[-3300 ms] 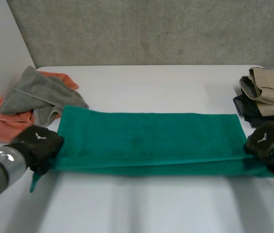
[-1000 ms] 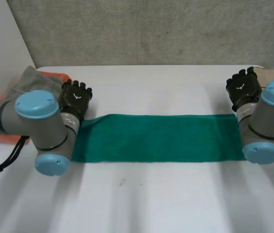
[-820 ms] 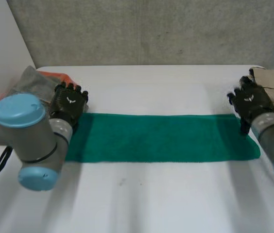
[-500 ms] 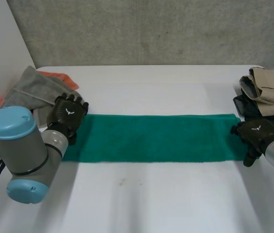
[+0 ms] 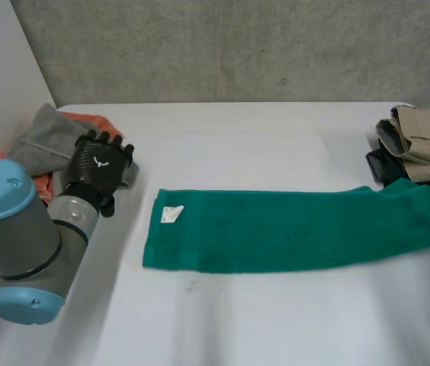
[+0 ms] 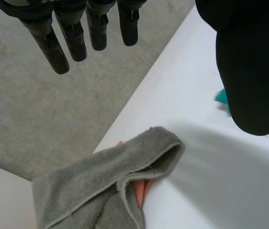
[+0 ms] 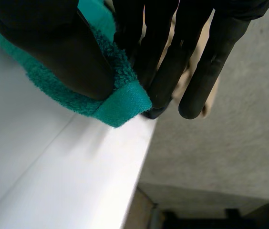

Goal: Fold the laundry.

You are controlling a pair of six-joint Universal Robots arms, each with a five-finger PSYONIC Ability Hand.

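Your right hand (image 7: pixel 48 47) pinched the end of the green towel (image 5: pixel 276 229); your left hand (image 5: pixel 99 169) had its fingers (image 6: pixel 53 47) straight and wide.

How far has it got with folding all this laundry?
Done: a folded stack sits on the robot's right, and the green towel is a narrow strip. In hand: the right robot hand pinches its raised end; the left robot hand is open. Left: the crumpled grey cloth and orange cloth.
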